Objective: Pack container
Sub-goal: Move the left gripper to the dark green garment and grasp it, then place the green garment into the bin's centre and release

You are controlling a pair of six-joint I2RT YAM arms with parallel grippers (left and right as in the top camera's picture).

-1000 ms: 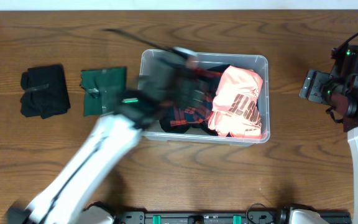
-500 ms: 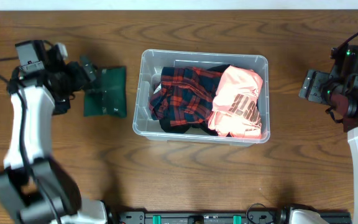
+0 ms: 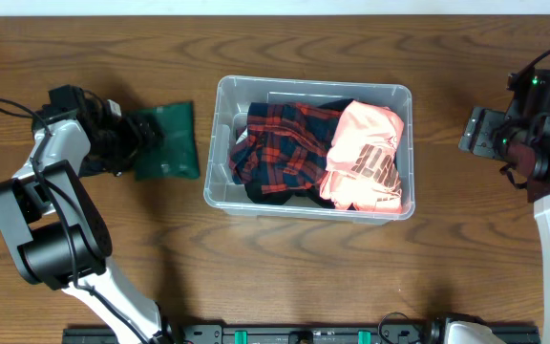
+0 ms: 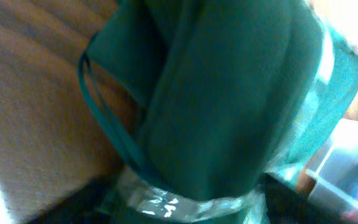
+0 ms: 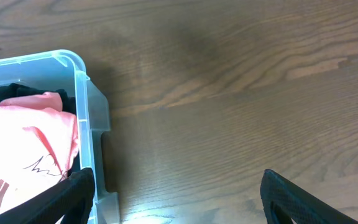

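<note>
The container point(image 3: 216, 143) is a clear plastic bin in the middle of the table; its corner also shows in the right wrist view point(image 5: 82, 106). It holds a red plaid garment point(image 3: 285, 148) and a pink garment point(image 3: 366, 158). A folded dark green garment point(image 3: 170, 143), bound with a clear band point(image 4: 185, 202), lies left of the bin. My left gripper point(image 3: 130, 139) is at its left edge, jaws wide apart with the garment point(image 4: 229, 93) between them. My right gripper point(image 5: 176, 193) is open and empty over bare wood right of the bin.
My left arm point(image 3: 51, 182) lies across the table's left side and covers the spot left of the green garment. My right arm point(image 3: 542, 143) stands at the right edge. The dark rail point(image 3: 304, 334) runs along the front edge.
My left arm has swung from over the bin out to the left and come down on the green garment. The garment has shifted and tilted slightly. The right arm has not moved.
</note>
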